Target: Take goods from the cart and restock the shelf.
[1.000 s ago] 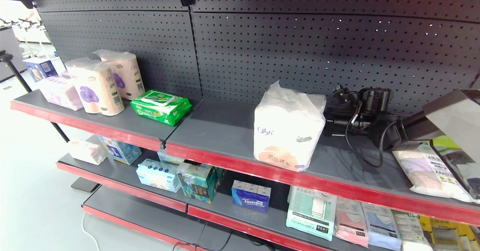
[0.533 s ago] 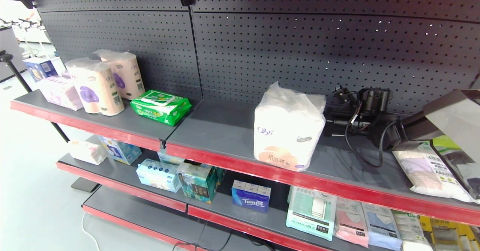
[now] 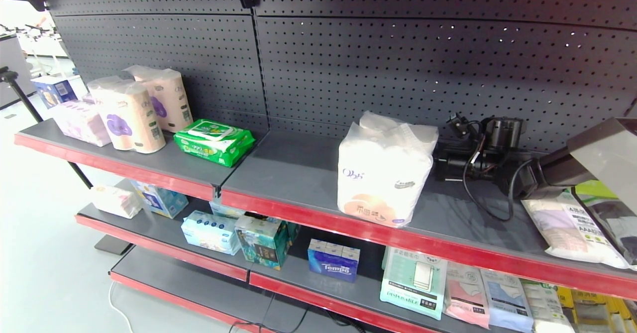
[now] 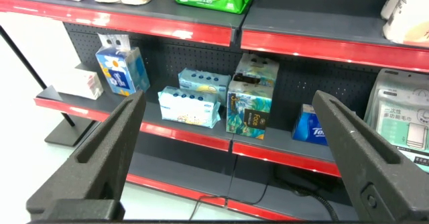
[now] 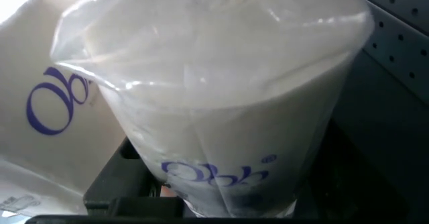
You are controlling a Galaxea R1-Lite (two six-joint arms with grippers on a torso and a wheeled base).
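White clear-wrapped pack (image 3: 383,173), blue lettering, upright on shelf (image 3: 293,173); left end effector (image 4: 228,100) wide, right end effector (image 3: 445,164) unclear

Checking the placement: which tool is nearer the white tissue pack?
Right. The right tool sits beside the white tissue pack on the shelf; the left tool hangs lower, facing the lower shelves.

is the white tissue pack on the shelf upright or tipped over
Upright: the white tissue pack stands on its base on the shelf, its gathered plastic top pointing up.
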